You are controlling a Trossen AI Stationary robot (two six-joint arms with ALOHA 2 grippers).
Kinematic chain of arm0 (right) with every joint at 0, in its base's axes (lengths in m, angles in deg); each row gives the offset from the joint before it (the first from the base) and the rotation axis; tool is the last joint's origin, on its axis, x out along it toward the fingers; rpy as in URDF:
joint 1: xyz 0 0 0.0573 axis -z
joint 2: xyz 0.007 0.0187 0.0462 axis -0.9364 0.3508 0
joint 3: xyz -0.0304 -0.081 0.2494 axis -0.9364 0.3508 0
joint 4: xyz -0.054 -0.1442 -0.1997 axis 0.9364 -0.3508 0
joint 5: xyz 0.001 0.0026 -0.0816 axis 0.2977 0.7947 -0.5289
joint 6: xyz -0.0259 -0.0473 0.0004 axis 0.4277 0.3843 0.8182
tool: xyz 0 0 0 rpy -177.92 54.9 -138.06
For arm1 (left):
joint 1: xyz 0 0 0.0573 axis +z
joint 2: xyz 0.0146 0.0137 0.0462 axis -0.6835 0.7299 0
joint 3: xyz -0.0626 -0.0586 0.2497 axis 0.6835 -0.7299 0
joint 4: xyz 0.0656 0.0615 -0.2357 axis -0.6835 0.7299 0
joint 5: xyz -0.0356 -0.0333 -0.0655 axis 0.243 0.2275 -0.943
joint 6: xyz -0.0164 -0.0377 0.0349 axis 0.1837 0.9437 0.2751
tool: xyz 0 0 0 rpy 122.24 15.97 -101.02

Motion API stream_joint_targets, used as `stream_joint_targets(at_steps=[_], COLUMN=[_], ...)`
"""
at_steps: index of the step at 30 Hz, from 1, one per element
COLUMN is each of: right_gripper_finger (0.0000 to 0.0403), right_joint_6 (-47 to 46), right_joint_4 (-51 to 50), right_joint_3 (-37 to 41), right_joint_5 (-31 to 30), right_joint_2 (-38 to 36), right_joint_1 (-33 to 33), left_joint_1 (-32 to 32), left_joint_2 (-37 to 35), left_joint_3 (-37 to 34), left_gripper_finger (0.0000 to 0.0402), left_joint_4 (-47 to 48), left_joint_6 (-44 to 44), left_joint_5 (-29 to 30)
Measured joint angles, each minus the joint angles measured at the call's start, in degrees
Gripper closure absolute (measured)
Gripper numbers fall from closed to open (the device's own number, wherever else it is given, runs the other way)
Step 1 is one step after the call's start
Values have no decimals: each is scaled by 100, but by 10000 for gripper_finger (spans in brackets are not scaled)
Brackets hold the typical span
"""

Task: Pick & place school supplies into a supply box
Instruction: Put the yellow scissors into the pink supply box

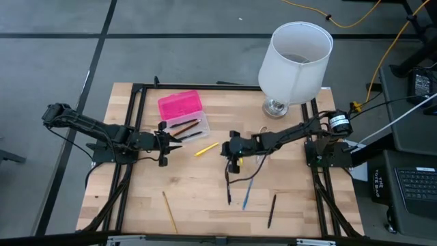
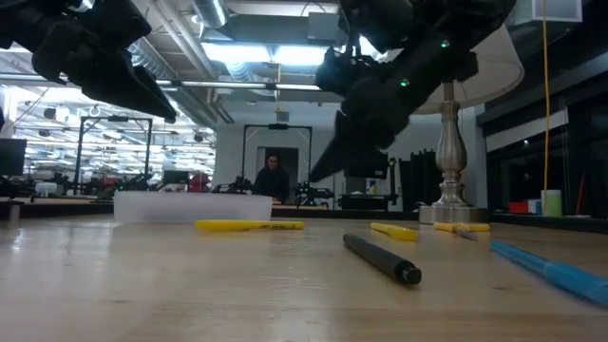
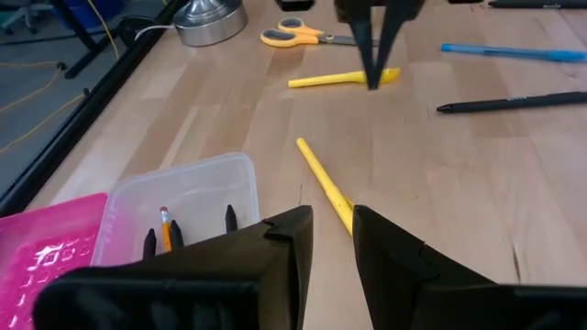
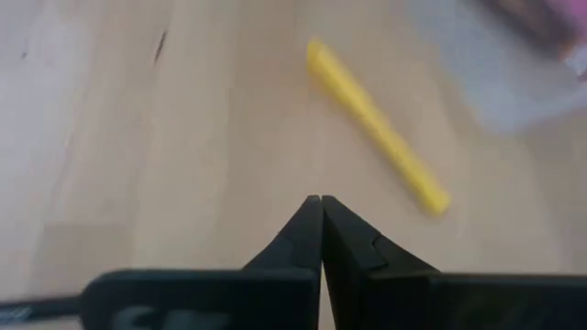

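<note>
My right gripper sits mid-frame in the high view, jaws pressed flat together with nothing between them, tips clear of the yellow marker that lies just to its upper left; in my right wrist view that marker is ahead of the closed tips on bare wood, not touching. My left gripper is left of centre, right at the lower edge of the supply box; fingers stand narrowly apart, a slim gap, holding nothing. Box is open: pink lid toward the top, clear base with a few pencils lying inside. Loose supplies on the table: yellow pencil lower left, black pen, blue pen and another black pen along the lower middle, scissors near the lamp base at the top of my left wrist view. White lamp upper right. Low view: a person far off in the room behind the table
</note>
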Motion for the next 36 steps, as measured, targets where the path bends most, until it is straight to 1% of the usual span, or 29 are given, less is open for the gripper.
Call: stream_joint_targets(at_steps=[6,8,12,15,19,22,28,31,34,36], right_gripper_finger=[389,393,398,390,383,386,395,392,381,375], right_joint_6=[-1422,-1663,-1911,-2476,-3227,-3531,-3529,-3489,-3144,-2897], right_joint_4=[-1767,-2090,-2739,-3406,-4346,-4793,-5112,-5305,-5552,-5660], right_joint_3=[-413,-546,-679,-737,-740,-740,-739,-738,-738,-738], right_joint_5=[-66,-299,-981,-1421,-1750,-1931,-1948,-1812,-1595,-1551], right_joint_2=[-151,-233,-441,-694,-1031,-1223,-1419,-1495,-1541,-1553], right_joint_1=[-144,-194,-301,-308,-284,-272,-185,-98,-12,45], left_joint_1=[0,0,9,9,9,9,9,9,9,9], left_joint_2=[2,4,2,2,2,2,2,2,2,2], left_joint_3=[2,2,7,7,7,7,7,7,7,7], left_gripper_finger=[327,327,327,327,327,327,327,327,327,327], left_joint_4=[-31,-130,-322,-433,-476,-475,-563,-562,-562,-562], left_joint_6=[-787,-915,-1166,-1268,-1272,-1274,-1274,-1272,-1270,-1258], left_joint_5=[9,6,3,19,42,48,52,50,51,57])
